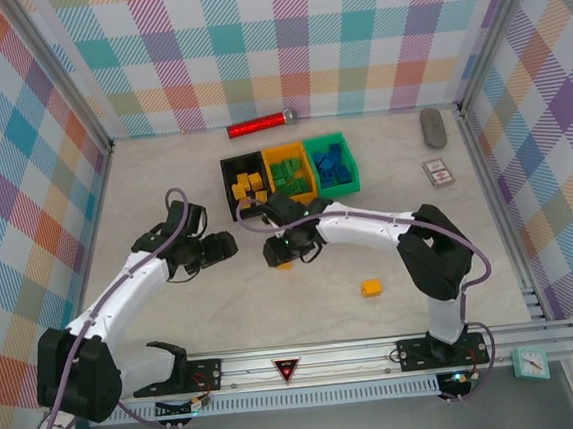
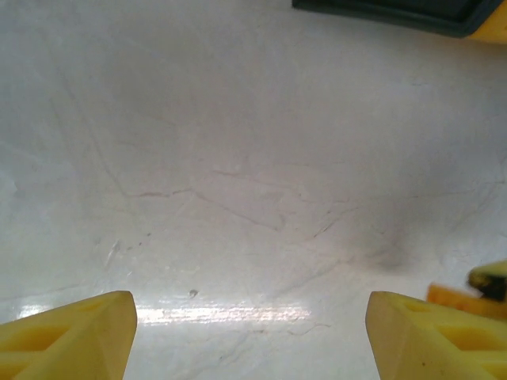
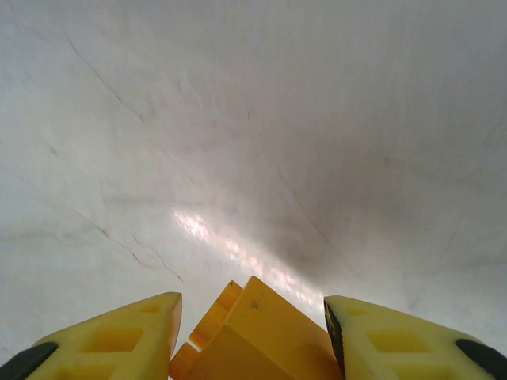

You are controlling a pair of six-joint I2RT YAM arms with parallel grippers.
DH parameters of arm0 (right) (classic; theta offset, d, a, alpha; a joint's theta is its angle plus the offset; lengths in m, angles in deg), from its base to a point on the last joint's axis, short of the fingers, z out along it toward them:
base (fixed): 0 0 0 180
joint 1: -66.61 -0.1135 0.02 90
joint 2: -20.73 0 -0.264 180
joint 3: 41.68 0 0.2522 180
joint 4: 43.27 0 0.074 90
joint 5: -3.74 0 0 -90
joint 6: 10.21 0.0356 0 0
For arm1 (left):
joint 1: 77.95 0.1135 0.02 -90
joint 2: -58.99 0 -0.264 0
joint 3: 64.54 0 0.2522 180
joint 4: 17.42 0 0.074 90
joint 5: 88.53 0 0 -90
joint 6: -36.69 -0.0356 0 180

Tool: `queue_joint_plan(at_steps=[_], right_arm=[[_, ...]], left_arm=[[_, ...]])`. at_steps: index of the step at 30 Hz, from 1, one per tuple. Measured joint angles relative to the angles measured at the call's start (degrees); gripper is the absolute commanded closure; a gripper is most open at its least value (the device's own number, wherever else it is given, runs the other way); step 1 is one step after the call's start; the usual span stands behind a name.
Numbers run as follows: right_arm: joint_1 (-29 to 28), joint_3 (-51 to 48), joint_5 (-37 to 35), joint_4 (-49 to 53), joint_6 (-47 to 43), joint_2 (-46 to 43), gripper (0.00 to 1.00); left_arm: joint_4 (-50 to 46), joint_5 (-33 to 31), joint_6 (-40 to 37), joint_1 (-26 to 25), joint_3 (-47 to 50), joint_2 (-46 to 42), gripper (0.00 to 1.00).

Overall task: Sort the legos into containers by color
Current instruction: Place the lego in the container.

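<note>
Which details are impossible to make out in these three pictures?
1. Right wrist view: the yellow brick inside the right gripper is cut off by the bottom edge; whether the gripper really presses it is unclear.
2. Top view: that gripper covers most of the brick.
3. Left wrist view: the black bin is cut by the top edge, so its contents are hidden.
4. Top view: the small square object is too small to identify.

Black bin (image 1: 228,184) held yellow bricks (image 1: 249,186), orange bin (image 1: 295,197) green bricks (image 1: 286,171), green bin (image 1: 354,168) blue bricks (image 1: 330,163); one yellow brick (image 1: 371,287) lay loose.
</note>
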Motion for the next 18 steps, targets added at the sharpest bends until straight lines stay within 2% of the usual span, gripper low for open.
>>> queue_joint_plan(at_steps=[4, 9, 10, 13, 16, 18], right_arm=[[3.15, 11.19, -0.07, 1.92, -1.79, 3.85, 0.56], [6.64, 28.2, -0.07, 3.28, -3.93, 12.68, 0.53], [7.15, 32.3, -0.09, 3.82, -4.24, 15.23, 0.49], [8.44, 42.64, -0.13, 5.18, -5.33, 22.25, 0.28], [9.22, 50.93, -0.5, 7.78, -5.9, 28.3, 0.24], [9.27, 52.13, -0.48, 8.85, -6.01, 29.62, 0.24]], left_arm=[[-0.15, 0.68, 0.85, 0.0, 3.26, -3.04, 0.24], [-0.35, 1.99, 2.29, -0.46, 6.73, -5.6, 0.26], [-0.35, 2.19, 2.56, -0.68, 7.15, -5.9, 0.26], [-0.37, 2.38, 3.41, -1.51, 7.93, -6.73, 0.26], [-0.39, 2.38, 3.82, -1.84, 8.11, -7.32, 0.26], [-0.39, 2.38, 3.89, -1.86, 8.11, -7.65, 0.26]])
